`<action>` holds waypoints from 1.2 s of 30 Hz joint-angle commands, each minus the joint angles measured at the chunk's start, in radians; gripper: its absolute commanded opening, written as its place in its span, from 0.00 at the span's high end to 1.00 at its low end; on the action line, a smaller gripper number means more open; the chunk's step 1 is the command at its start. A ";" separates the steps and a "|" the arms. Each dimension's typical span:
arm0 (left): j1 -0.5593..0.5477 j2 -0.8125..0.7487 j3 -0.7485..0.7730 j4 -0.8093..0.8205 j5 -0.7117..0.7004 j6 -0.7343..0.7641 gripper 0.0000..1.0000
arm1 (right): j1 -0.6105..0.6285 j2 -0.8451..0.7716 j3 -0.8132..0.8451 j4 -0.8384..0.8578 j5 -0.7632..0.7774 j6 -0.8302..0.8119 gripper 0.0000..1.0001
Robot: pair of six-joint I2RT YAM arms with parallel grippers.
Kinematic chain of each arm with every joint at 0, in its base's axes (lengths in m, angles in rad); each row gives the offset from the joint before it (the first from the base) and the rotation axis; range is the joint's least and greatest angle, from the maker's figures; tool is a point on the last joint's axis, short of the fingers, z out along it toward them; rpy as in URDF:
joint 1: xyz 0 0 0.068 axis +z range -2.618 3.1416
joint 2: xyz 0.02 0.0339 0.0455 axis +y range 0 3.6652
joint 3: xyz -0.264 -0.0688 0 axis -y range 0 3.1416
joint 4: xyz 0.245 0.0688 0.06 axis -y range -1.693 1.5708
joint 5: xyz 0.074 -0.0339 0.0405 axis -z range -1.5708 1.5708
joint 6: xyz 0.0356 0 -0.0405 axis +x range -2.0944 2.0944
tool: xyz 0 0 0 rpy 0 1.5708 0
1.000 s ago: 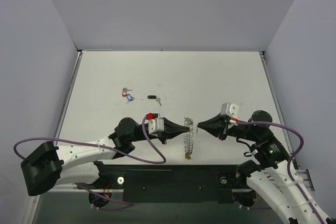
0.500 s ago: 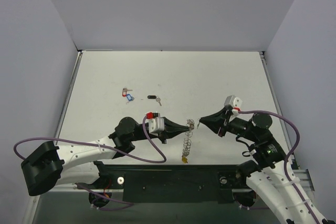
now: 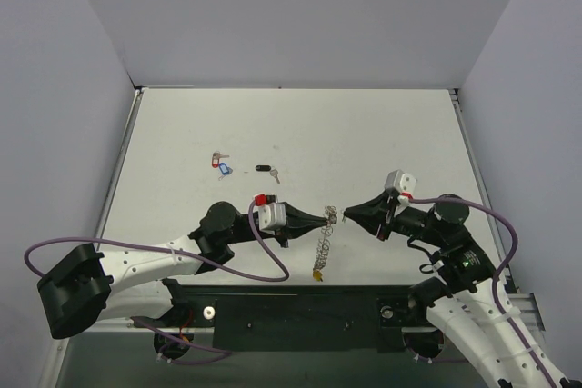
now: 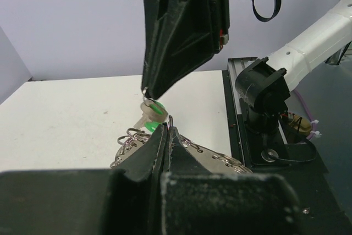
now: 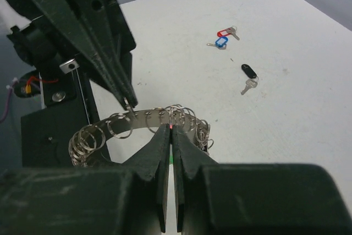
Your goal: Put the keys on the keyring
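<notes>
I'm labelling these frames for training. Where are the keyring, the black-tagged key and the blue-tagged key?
keyring (image 5: 149, 115): right wrist view, on its metal band.
black-tagged key (image 5: 248, 71): right wrist view, on the black tag.
blue-tagged key (image 5: 221, 43): right wrist view, on the blue tag.

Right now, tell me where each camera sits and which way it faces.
Top: above and behind the robot, looking down at the table; both arms show.
Left wrist: on the left arm, facing right along its shut left fingers at the right fingers pinching a green key.
Right wrist: facing left along its own fingers at the left fingers gripping the keyring; loose keys beyond.
All three share the keyring.
</notes>
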 commanded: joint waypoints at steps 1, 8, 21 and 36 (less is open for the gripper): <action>0.004 -0.020 0.037 0.030 -0.008 0.071 1.00 | 0.044 -0.014 0.021 -0.044 -0.142 -0.268 1.00; -0.006 -0.041 0.033 -0.010 0.003 0.136 1.00 | 0.054 -0.017 0.035 -0.107 -0.221 -0.418 1.00; -0.019 -0.032 0.008 0.102 0.015 0.097 1.00 | 0.064 -0.047 0.041 -0.064 -0.236 -0.400 1.00; 0.046 -0.023 -0.009 0.309 -0.008 -0.077 1.00 | 0.063 -0.059 0.063 0.074 -0.164 -0.245 1.00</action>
